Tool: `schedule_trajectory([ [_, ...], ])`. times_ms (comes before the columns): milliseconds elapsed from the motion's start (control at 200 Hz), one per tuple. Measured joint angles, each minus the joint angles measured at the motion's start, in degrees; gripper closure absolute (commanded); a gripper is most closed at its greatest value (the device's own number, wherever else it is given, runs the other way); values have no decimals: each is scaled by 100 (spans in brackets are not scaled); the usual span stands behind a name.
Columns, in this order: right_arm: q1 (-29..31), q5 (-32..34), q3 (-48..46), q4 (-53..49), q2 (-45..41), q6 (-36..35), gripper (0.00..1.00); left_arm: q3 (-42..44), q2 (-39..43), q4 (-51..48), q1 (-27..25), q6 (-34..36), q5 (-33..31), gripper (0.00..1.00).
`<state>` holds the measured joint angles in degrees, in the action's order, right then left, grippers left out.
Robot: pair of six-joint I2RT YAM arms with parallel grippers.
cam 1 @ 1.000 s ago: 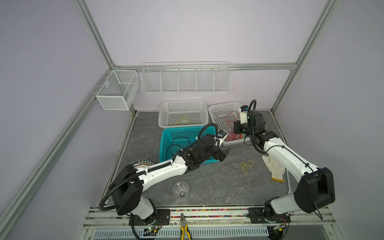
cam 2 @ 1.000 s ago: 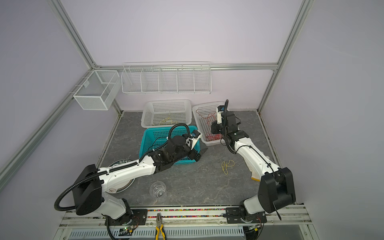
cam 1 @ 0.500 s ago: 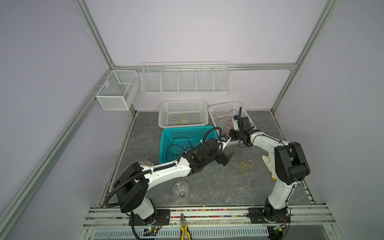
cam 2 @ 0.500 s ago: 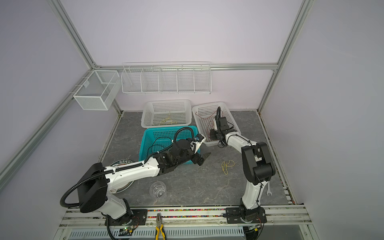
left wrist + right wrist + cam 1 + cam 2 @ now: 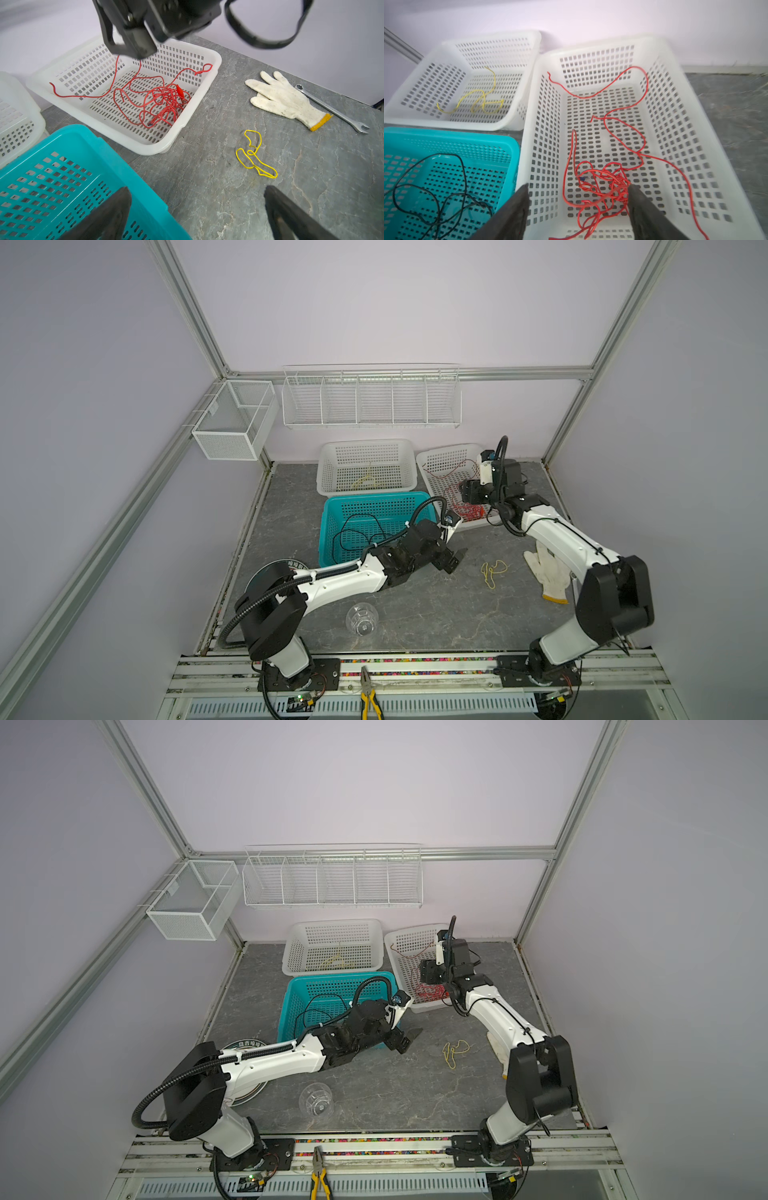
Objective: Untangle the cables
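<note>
Cables (image 5: 608, 180) are split up by colour here, so going big to small: the grey tabletop (image 5: 415, 614) carries three baskets at the back. The teal basket (image 5: 374, 494) is nearest and has a black cable (image 5: 440, 154) looped loosely inside. Behind it, the back white basket (image 5: 365, 443) holds a yellow cable (image 5: 494, 83). Next to that, the right white basket (image 5: 145, 148) has the red tangle (image 5: 164, 101), bunched at its near end with a few strands trailing up the walls.

The left pincer (image 5: 196, 189) hangs wide open and empty just above the tabletop, off the teal basket's corner. The right pincer (image 5: 578, 185) is over the right white basket, jaws spread wide, gripping nothing, with the red tangle right below it.

On the bare tabletop to the right lie a white glove (image 5: 284, 99) and a wrench (image 5: 332, 108) just beside it. A loose yellow cable (image 5: 252, 153) lies on its own between the glove and the left pincer
</note>
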<state>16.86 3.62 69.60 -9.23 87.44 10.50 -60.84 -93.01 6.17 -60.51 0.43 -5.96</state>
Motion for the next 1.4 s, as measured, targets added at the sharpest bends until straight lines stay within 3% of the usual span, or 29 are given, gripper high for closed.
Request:
schedule_trajectory([
  [180, -2, 837, -339, -168, -885, 13, 0, -238, -304, -168, -105, 7, -26, 2],
  [330, -31, 1451, -896, -498, -1639, 13, 5, -968, -901, -472, -358, 142, -199, 4],
  [490, -66, 1836, -1401, -857, -2295, 31, 6, -1729, -1589, -807, -586, 227, -232, 13],
  [710, -151, 2376, -1908, -1172, -3021, 144, 10, -2566, -2422, -1322, -656, 219, -107, 18],
  [965, -299, 2577, -2081, -1491, -3598, 175, 11, -3213, -3108, -1777, -678, 203, -50, 29],
  [1400, -339, 2614, -2146, -1587, -3718, 280, 11, -3560, -3359, -2424, -817, -42, 197, 41],
])
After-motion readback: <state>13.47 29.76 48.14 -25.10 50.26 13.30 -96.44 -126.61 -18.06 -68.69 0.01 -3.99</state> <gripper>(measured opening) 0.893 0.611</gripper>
